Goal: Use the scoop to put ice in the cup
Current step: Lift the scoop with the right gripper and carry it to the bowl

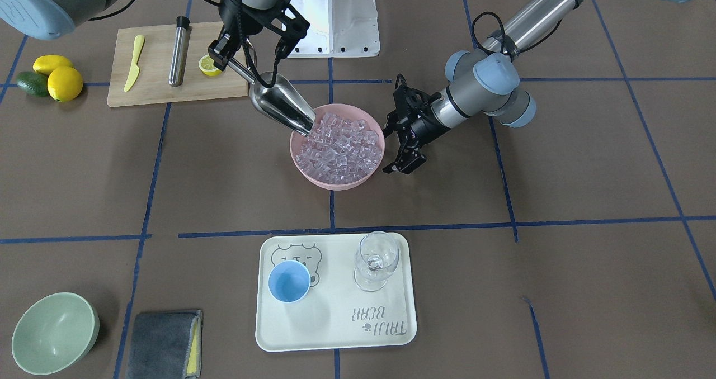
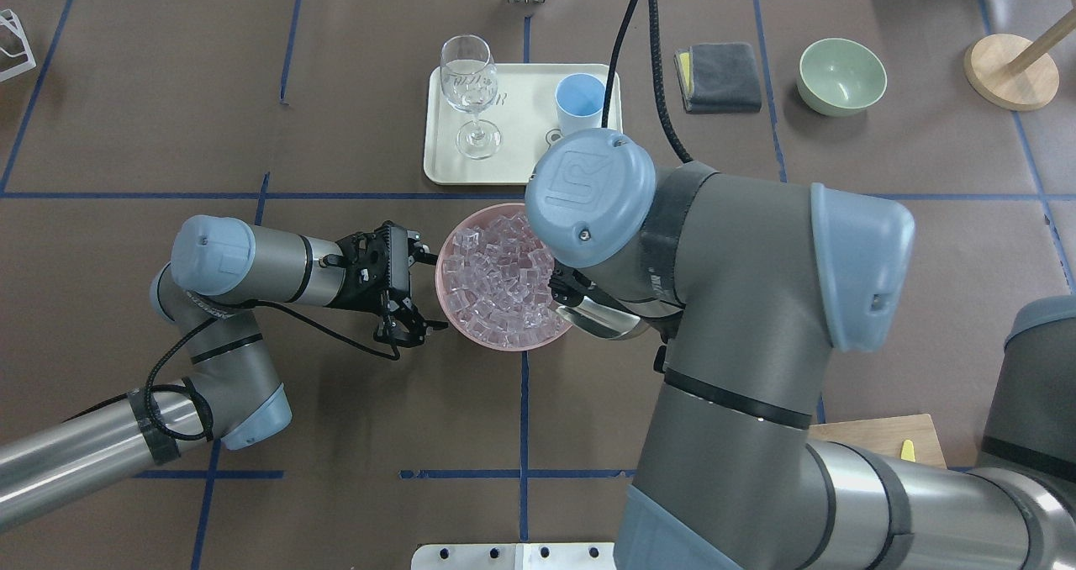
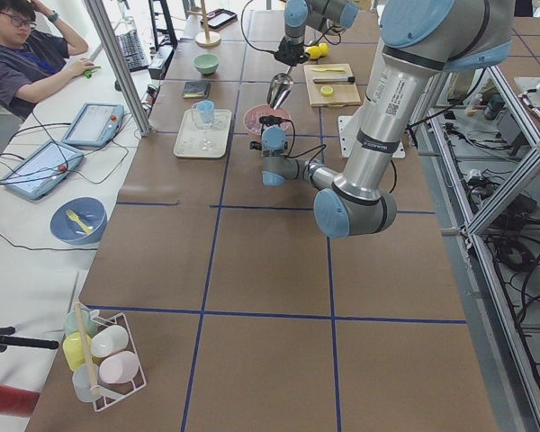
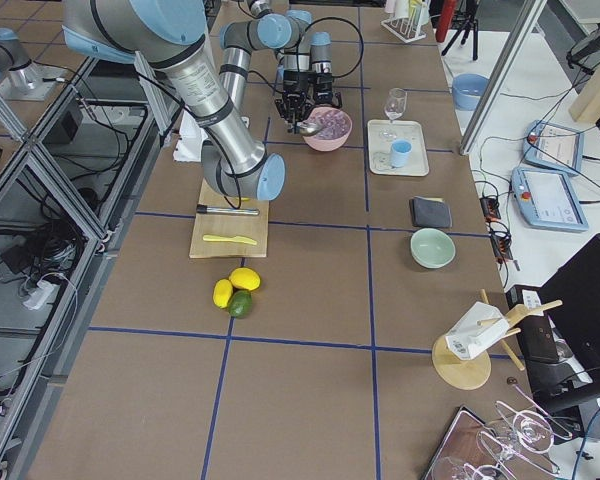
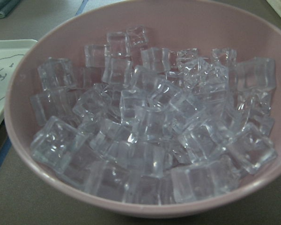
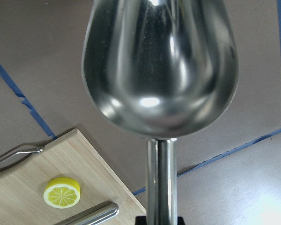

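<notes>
The ice [image 1: 341, 147] fills a pink bowl [image 1: 335, 182] at the table's middle and shows close up in the left wrist view [image 5: 154, 136]. My right gripper [image 1: 238, 63] is shut on the thin handle of the steel scoop [image 1: 279, 105]. The scoop tilts down with its tip above the bowl's rim, clear of the ice. Its trough [image 6: 159, 65] looks empty. My left gripper [image 2: 427, 294] is open and empty, right beside the bowl's outer wall. The light-blue cup [image 1: 289, 281] stands upright and empty on a cream tray [image 1: 335, 323].
A clear wine glass [image 1: 377, 259] stands on the tray beside the cup. A wooden board [image 1: 162, 88] carries a yellow knife, a steel tube [image 1: 179, 52] and a lemon half. Lemons and an avocado [image 1: 50, 77], a green bowl [image 1: 55, 332] and a grey cloth [image 1: 165, 342] lie farther off.
</notes>
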{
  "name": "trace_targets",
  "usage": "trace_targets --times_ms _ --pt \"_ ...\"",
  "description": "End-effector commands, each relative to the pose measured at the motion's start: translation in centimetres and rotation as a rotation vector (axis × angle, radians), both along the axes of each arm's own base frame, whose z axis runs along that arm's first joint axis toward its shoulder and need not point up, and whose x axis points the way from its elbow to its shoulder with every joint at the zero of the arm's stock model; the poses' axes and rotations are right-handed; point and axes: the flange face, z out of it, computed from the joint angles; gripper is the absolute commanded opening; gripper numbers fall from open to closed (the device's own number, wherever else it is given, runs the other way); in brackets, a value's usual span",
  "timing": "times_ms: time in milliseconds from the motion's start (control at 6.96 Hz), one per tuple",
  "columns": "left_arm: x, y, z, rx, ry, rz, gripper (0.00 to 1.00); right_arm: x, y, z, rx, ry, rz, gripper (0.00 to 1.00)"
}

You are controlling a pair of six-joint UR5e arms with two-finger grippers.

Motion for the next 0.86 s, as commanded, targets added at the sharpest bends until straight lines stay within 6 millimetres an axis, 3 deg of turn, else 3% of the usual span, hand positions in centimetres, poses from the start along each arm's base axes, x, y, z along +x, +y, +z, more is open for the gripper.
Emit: trace_targets --times_ms 0,287,574,718 --pt "0.0 0.0 0.0 0.000 0.000 0.000 1.00 -3.1 -0.8 -0.5 -0.029 0.045 -0.011 0.00" --pt "0.0 0.0 -0.1 0.001 0.001 0.000 1.00 -3.8 -0.9 -0.3 -0.050 0.054 -0.013 0.00" --pt "0.0 0.0 -0.1 0.001 0.001 -0.001 1.00 -6.5 -2.2 -2.1 -0.068 0.080 -0.002 0.00" --pt "0.0 0.0 -0.1 0.001 0.001 -0.001 1.00 -8.1 -2.2 -1.7 -0.083 0.089 0.052 0.00"
